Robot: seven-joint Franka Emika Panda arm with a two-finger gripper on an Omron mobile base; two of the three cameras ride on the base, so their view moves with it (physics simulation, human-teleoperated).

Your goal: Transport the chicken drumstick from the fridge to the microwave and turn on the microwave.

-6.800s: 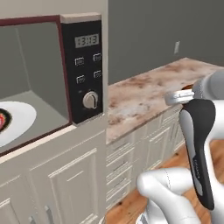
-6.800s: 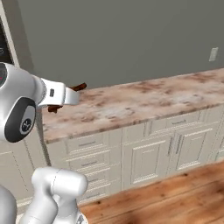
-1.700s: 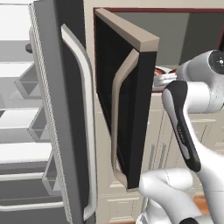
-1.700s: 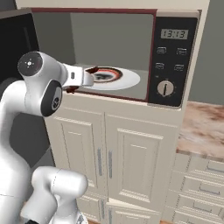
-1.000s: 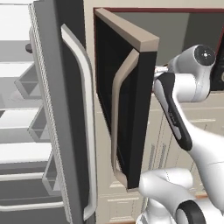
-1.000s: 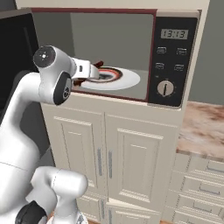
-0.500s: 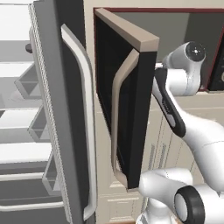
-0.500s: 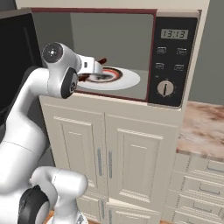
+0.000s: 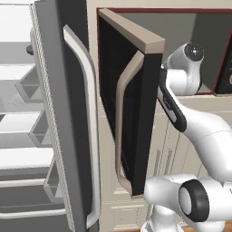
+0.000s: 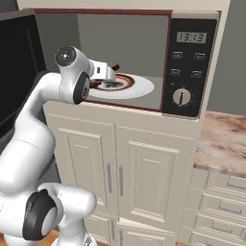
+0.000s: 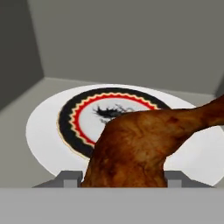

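The two-finger gripper (image 11: 124,178) is pinching the reddish-brown, lumpy chicken drumstick (image 11: 140,146) between its small grey fingertips (image 11: 70,178), which stand on either side of the meat's thick end, spread wide enough to take it. In the hand view the drumstick's glossy, mottled skin swells up just ahead of the fingers, and its narrow bone end runs off toward the upper right.

Beyond and beneath the drumstick lies a round white plate (image 11: 43,127) with a black scalloped ring, a thin red band and a dark smudge of pattern at its middle. The plate rests on the flat matte-grey floor of the wide built-in microwave (image 10: 192,62), whose plain grey walls close in behind and to the left of the hand.

The right base view shows the gripper (image 10: 111,76) reaching in over the near edge of the plate (image 10: 139,89), the drumstick (image 10: 114,68) a small dark sliver at its tip. To the hand's right there is the black control panel with a lit clock, four buttons and a round dial (image 10: 181,97), below it cream panelled cabinet doors (image 10: 144,168), and a speckled stone counter (image 10: 223,141).

The left base view gives instead the microwave's open black glass door (image 9: 129,104) with tan frame and curved tan handle, and further left the tall dark-grey fridge (image 9: 59,113), its door with its long pale curved handle open on white shelves.
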